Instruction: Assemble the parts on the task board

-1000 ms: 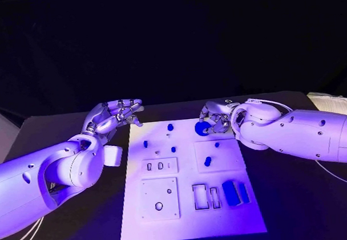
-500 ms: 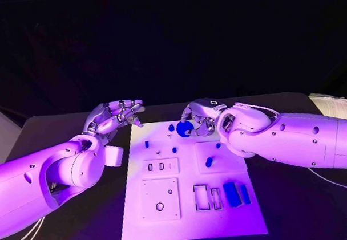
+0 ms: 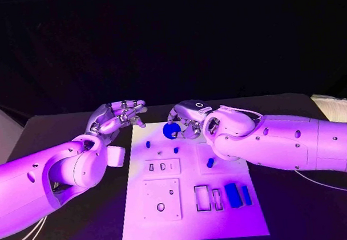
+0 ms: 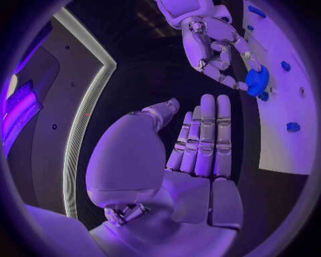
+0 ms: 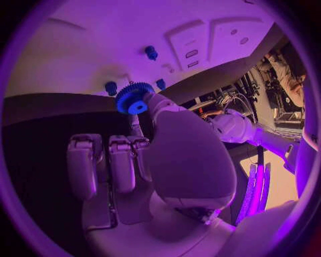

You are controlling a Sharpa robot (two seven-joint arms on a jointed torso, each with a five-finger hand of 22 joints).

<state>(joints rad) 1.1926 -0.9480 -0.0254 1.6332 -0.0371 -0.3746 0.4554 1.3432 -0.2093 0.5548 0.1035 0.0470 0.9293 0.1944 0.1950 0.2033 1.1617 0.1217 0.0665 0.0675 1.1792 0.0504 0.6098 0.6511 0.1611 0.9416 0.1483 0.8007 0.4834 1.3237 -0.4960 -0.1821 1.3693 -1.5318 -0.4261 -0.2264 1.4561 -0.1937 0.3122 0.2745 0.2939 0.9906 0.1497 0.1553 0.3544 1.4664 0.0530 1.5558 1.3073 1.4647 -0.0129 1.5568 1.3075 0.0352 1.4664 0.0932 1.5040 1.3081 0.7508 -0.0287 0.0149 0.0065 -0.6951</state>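
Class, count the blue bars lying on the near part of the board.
2: a wide bar and a thin bar beside it, by the board's near right edge. None looks hidden.

The right hand (image 3: 192, 120) covers part of the blue gear (image 3: 172, 130) it pinches at the upper middle of the head view. Its forearm hides the task board's (image 3: 192, 221) right middle edge. Small blue parts (image 3: 176, 150) on the board are too small to identify.
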